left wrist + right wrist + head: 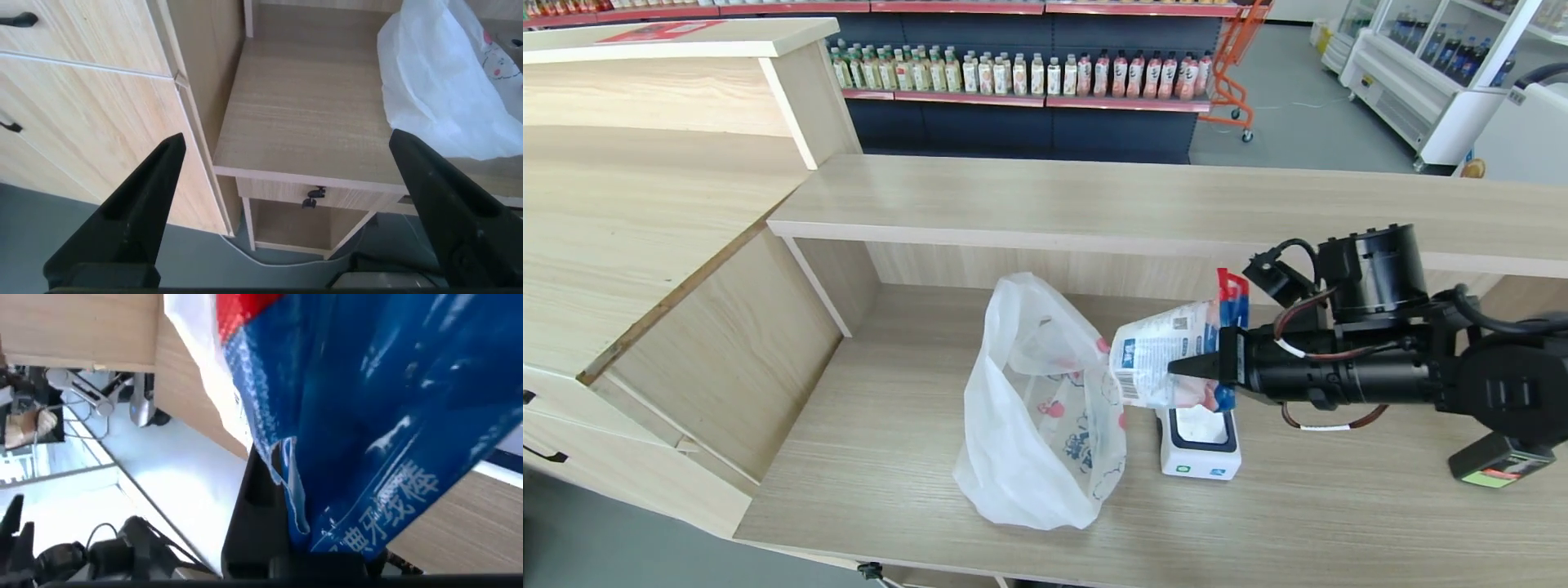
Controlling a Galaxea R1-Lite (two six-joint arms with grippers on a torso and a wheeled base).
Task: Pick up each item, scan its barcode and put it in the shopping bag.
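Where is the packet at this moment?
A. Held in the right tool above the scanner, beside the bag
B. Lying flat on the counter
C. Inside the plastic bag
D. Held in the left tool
A: the right tool grips the packet in the air over the white scanner, next to the plastic bag, not inside it.

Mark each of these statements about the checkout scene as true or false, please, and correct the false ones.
1. The right gripper holds a snack packet beside the white shopping bag. True.
2. The packet is already inside the bag. False: it is held outside it, above the barcode scanner.
3. The left gripper is open and empty. True.
4. The bag lies folded flat. False: it stands on the counter, mouth open.
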